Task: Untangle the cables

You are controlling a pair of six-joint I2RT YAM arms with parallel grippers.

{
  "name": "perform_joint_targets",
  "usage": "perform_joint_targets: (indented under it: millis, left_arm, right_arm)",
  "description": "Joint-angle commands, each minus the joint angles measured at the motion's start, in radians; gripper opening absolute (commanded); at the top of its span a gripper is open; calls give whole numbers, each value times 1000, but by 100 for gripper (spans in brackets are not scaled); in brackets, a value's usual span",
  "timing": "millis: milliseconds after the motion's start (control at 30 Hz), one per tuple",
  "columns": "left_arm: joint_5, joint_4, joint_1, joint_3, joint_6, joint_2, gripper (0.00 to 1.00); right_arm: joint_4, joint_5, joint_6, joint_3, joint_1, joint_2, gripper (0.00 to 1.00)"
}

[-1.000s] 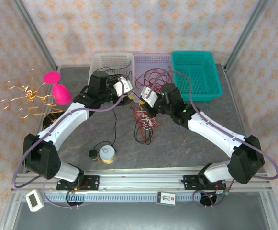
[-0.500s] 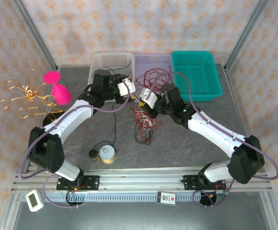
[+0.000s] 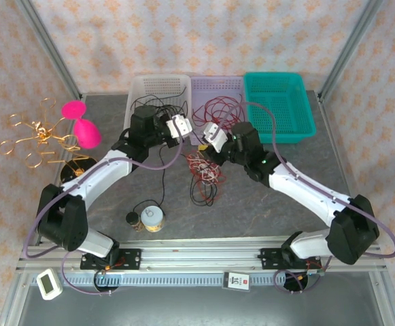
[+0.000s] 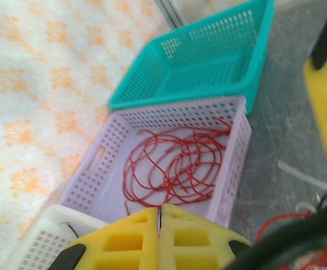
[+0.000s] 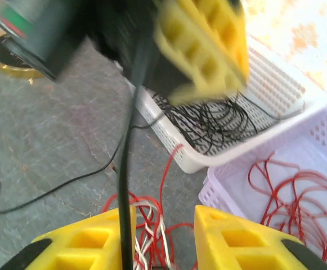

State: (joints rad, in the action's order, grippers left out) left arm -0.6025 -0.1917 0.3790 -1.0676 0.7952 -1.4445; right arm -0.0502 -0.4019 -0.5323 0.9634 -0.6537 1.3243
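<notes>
A tangle of red and off-white cables (image 3: pixel 204 166) lies on the grey table below both grippers, with a black loop (image 3: pixel 201 193) trailing toward me. My left gripper (image 3: pixel 179 126) is shut, its yellow pads pressed together (image 4: pixel 160 211). A black cable (image 5: pixel 126 169) runs from its fingers (image 5: pixel 202 45) down past my right gripper. My right gripper (image 3: pixel 214 136) hangs just right of it, over the tangle (image 5: pixel 152 225), with its jaws (image 5: pixel 163 216) open and nothing clamped between them. That black cable crosses in front of the right gripper's left finger (image 5: pixel 95 247).
At the back stand a white basket (image 3: pixel 143 87) holding black cable (image 5: pixel 219 124), a lilac basket (image 3: pixel 234 83) holding red cable (image 4: pixel 174 163), and a teal basket (image 3: pixel 279 105). A gold wire ornament (image 3: pixel 37 136) and a pink object (image 3: pixel 81 122) stand left. A can (image 3: pixel 153 219) sits near the front.
My left gripper has barely moved, and has gone from open to shut. My right gripper has opened. The tangle has shifted slightly.
</notes>
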Motion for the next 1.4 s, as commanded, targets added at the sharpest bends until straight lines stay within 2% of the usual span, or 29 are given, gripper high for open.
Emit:
perform_joint_targets:
  millis: [0, 133, 233, 333, 467, 567, 700, 800, 933, 1033, 1167, 1233, 1367]
  left_arm:
    - [-23, -111, 1, 5, -68, 94, 0]
    - [-52, -141, 7, 4, -127, 173, 0]
    - [-60, -146, 17, -16, -157, 221, 0]
    - [-43, -126, 23, -57, -173, 253, 0]
    - [5, -151, 26, -112, -216, 281, 0]
    - [35, -185, 26, -160, -249, 289, 0]
    - [68, -209, 25, -242, -283, 277, 0]
    - [92, -220, 26, -305, -300, 255, 0]
    - [113, -211, 25, -372, -307, 228, 0]
    - [107, -181, 26, -402, -306, 215, 0]
    - [99, -164, 32, -380, -303, 217, 0]
    - [100, -162, 40, -360, -301, 219, 0]
    - [131, -142, 52, -354, -293, 205, 0]
  right_arm:
    - [-299, 148, 237, -89, 3, -2, 37]
    - [-513, 157, 462, -128, -8, 108, 40]
    - [-590, 157, 518, -119, -49, 208, 42]
    - [-611, 232, 548, -96, -91, 303, 42]
    - [-650, 226, 636, -110, -96, 390, 38]
    - [-637, 224, 684, -139, -104, 428, 32]
    - [-611, 290, 728, -222, -107, 432, 25]
    - [-571, 351, 730, -278, -107, 416, 24]
    - [-502, 411, 703, -332, -106, 330, 25]
    - [-404, 451, 655, -343, -106, 205, 32]
    - [-348, 284, 532, -341, -107, -27, 49]
    - [-356, 106, 488, -326, -109, -115, 58]
    - [-396, -135, 497, -270, -136, -162, 62]
